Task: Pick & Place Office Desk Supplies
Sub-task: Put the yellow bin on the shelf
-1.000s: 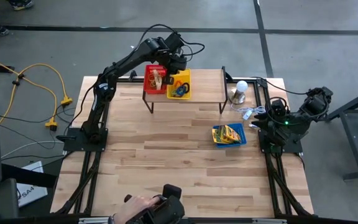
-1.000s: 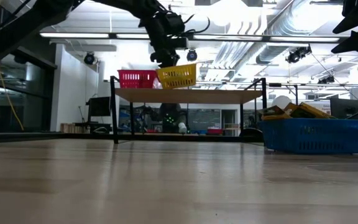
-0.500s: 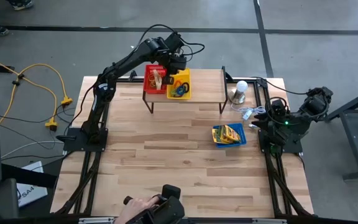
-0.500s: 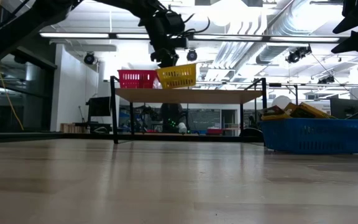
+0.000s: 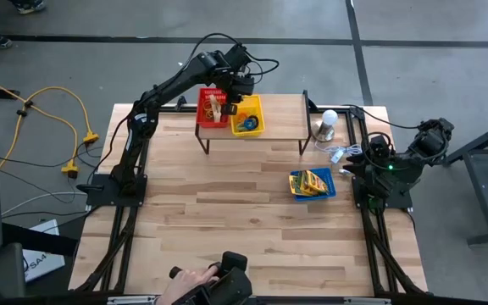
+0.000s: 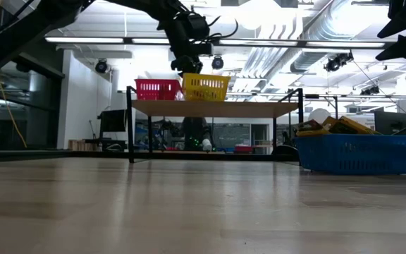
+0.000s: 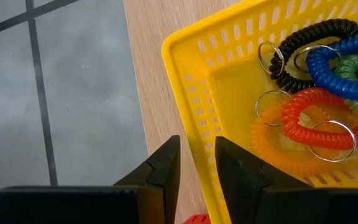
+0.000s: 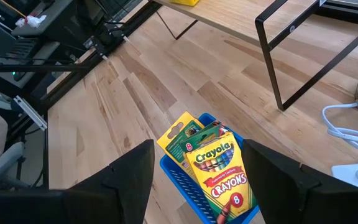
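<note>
The left gripper (image 7: pixel 196 171) is seen at the far left corner of the yellow basket (image 7: pixel 194 81). Its fingers stand on either side of the basket wall with a narrow gap between them. The wall has just been let go. The basket is seen on the raised shelf (image 5: pixel 282 119), level, just beside the red basket (image 5: pixel 209 108). Coiled rings (image 7: pixel 328 93) in blue, green, black, red and orange, with metal loops, are held inside the yellow basket.

The step in hand is judged to be the setting down of the yellow basket on the shelf. A lift straight away from the rim is called for next, so that the basket is not dragged or tipped off the shelf edge. The red basket, so close alongside, leaves little room for a sideways exit.

The right gripper (image 8: pixel 194 168) is held spread and empty, to the right of the blue basket (image 5: pixel 313 184) on the counter (image 5: pixel 227 220). Crayon boxes (image 8: pixel 219 171) are stacked in that basket, some tilted. A pick from it is judged to be a likely later move.

Near the right arm a white bulb (image 5: pixel 329 118) on a metal base and a tangle of white wire (image 5: pixel 339 154) are found; these could snag a reach toward the shelf. The black shelf leg (image 8: pixel 272 59) also stands between the blue basket and the shelf top.
</note>
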`<state>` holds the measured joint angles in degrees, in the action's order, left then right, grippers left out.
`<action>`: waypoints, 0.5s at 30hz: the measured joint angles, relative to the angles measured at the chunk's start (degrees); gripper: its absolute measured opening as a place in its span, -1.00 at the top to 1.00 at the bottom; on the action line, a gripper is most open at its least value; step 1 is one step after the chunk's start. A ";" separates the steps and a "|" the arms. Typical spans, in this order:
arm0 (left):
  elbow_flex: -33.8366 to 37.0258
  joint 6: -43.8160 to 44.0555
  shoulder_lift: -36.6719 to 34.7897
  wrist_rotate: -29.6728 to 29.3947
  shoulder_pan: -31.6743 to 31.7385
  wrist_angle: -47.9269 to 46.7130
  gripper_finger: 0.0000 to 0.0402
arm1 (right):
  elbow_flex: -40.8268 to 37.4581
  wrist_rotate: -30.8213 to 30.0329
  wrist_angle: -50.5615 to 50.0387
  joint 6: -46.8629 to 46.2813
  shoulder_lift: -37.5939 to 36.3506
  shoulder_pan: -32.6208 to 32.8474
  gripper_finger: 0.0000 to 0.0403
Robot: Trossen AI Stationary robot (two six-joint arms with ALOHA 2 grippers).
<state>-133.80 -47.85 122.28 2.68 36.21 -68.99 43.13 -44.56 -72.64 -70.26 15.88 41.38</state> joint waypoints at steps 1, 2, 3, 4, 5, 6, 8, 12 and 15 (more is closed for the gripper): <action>0.00 -0.03 0.00 0.02 0.00 0.07 0.53 | 0.00 0.00 0.00 0.00 0.00 0.00 -0.15; 0.00 -0.07 0.00 0.02 0.00 0.25 0.53 | 0.00 0.00 0.00 0.00 0.00 0.00 -0.15; 0.00 -0.11 0.00 0.02 0.00 0.49 0.53 | 0.00 0.00 0.00 0.01 0.01 -0.01 -0.15; 0.00 -0.20 0.00 0.02 0.00 0.62 0.53 | 0.00 0.00 0.00 0.00 0.00 -0.01 -0.15; 0.00 -0.34 0.00 0.01 0.00 0.69 0.53 | 0.00 0.00 0.02 0.02 0.00 -0.01 -0.15; 0.00 -0.35 0.00 0.00 0.00 0.79 0.53 | 0.00 0.00 0.01 0.01 0.01 -0.01 -0.15; 0.00 -0.59 0.02 0.00 0.00 0.91 0.53 | 0.00 0.00 0.00 0.02 0.00 -0.02 -0.15; 0.00 -0.82 0.02 0.00 0.00 0.88 0.53 | 0.00 0.00 0.00 0.00 0.00 0.00 -0.15; 0.00 -1.58 0.02 -0.11 0.00 0.90 0.53 | 0.00 0.00 0.02 0.00 0.00 0.00 -0.15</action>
<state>-133.80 -49.43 122.30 2.57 36.21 -68.10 43.13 -44.56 -72.62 -70.26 15.88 41.39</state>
